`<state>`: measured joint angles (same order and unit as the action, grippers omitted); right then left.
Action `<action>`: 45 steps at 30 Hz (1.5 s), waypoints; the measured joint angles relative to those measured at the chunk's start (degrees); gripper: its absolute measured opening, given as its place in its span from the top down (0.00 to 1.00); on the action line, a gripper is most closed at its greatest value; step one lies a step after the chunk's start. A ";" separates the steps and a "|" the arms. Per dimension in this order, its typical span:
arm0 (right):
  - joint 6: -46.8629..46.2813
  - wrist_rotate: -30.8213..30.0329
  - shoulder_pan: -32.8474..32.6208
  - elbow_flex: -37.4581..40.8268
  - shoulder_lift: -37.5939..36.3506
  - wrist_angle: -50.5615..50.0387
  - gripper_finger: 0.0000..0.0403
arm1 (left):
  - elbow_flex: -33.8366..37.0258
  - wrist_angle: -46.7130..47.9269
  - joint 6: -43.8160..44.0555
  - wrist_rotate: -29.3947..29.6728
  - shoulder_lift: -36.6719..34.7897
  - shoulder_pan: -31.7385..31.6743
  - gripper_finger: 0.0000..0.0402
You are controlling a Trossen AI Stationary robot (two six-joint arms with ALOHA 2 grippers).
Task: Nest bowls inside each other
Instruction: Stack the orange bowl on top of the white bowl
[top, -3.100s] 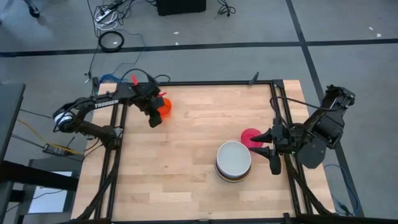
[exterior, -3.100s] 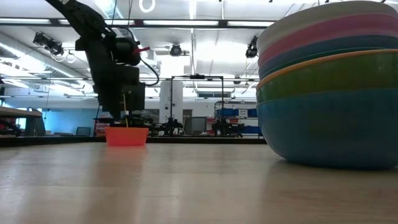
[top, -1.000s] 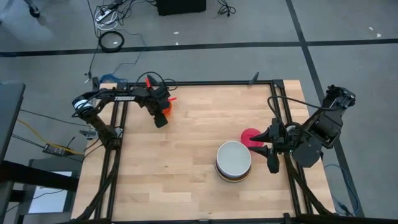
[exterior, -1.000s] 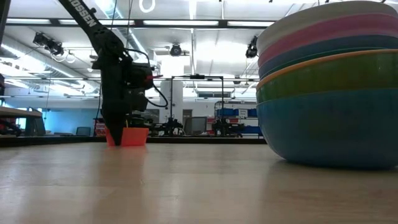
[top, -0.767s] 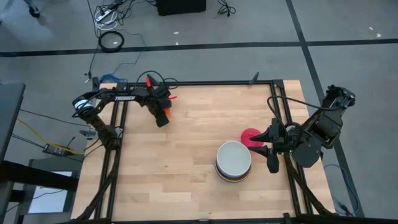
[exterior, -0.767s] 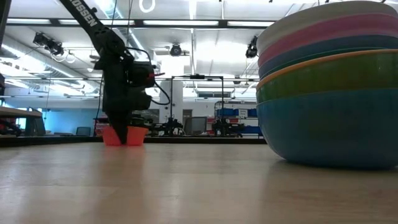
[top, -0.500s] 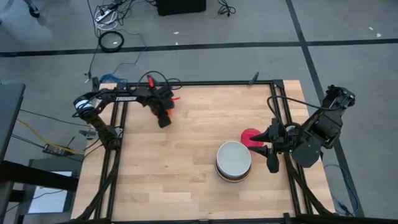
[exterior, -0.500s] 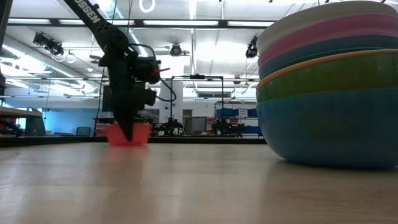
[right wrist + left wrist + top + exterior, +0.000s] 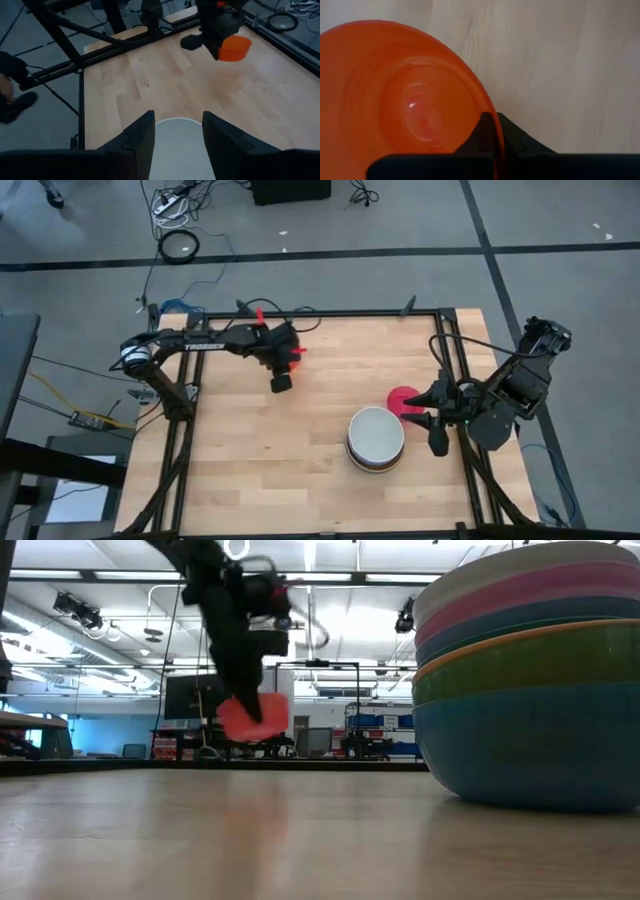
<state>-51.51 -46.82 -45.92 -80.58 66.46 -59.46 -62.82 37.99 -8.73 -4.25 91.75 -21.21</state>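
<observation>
Most of the nesting looks done: a stack of bowls (image 9: 376, 439) sits toward the right of the table (image 9: 300, 480), white on top, and the low view shows pink, teal, orange, green and blue rims layered beneath it. Two bowls remain outside the stack. The small orange-red bowl (image 9: 252, 717) is clear of the table, carried by the left gripper (image 9: 283, 372), whose fingers are clamped on its rim; the left wrist view shows the rim pinched between the dark fingers, with bare wood behind. It hangs over the back left part of the table, well apart from the stack. The small magenta bowl (image 9: 402, 400) rests on the table just beside the stack, on its far right side. The right gripper (image 9: 433, 420) hovers near the stack with its fingers spread and nothing between them. What is left, by my reading, is to seat the orange-red bowl and the magenta one in the stack.
</observation>
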 joint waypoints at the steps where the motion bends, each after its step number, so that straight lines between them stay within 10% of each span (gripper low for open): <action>1: -0.03 0.02 0.01 0.00 0.00 -0.03 0.62 | -1.37 0.25 -0.02 0.61 -0.28 0.98 0.99; 13: -4.57 -2.83 0.01 0.00 0.00 -5.56 0.63 | -20.47 -0.50 -0.70 -2.24 -2.46 17.12 0.99; 23: -26.99 -1.55 0.02 0.00 0.00 -27.76 0.63 | -24.16 -10.69 -1.69 -8.03 -1.95 28.43 0.99; 45: -45.74 12.94 0.90 12.78 -0.02 -30.16 0.63 | -24.04 -30.78 -0.03 -17.67 12.59 30.16 0.99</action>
<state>-97.25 -33.88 -45.01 -67.79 66.43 -89.62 -86.86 7.21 -8.76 -21.92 104.35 8.95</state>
